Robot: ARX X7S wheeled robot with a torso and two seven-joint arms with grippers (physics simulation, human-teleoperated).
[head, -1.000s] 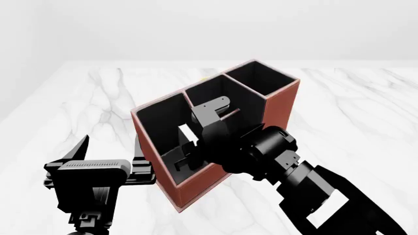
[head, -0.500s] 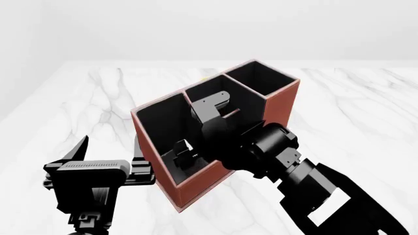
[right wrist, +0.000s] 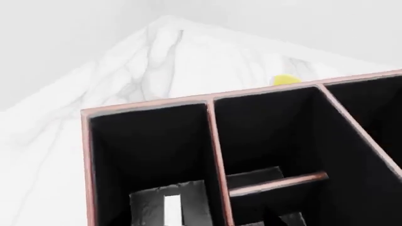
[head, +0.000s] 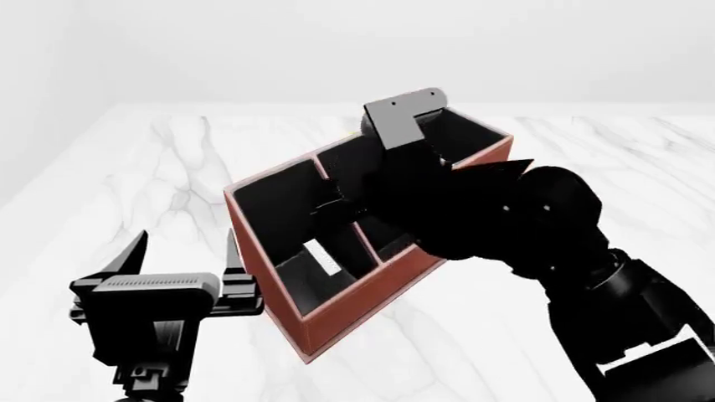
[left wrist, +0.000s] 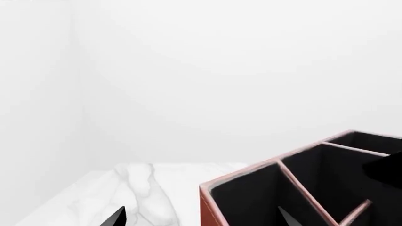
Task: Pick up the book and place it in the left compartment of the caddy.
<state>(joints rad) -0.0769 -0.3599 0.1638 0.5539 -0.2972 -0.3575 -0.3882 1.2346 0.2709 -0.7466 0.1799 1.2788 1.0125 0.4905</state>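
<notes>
The reddish-brown caddy [head: 348, 308] stands on the marble table. The book [head: 321, 257] lies on the floor of its left compartment [head: 277, 209], white page edge up. In the right wrist view the book [right wrist: 171, 209] shows at the bottom of that bay [right wrist: 144, 150], free of any finger. My right gripper [head: 341, 205] hovers above the caddy's partitions, raised out of the bay and empty; its fingers are dark against the black lining. My left gripper [head: 181, 255] is open and empty beside the caddy's near-left corner [left wrist: 207, 207].
A small yellow object [right wrist: 285, 80] lies on the table behind the caddy. The table's far edge meets a white wall. My right arm covers the middle and tall end bays in the head view.
My right gripper has let go of the book and risen out of the left compartment. The book now lies on the bay floor. The left arm has barely moved.
</notes>
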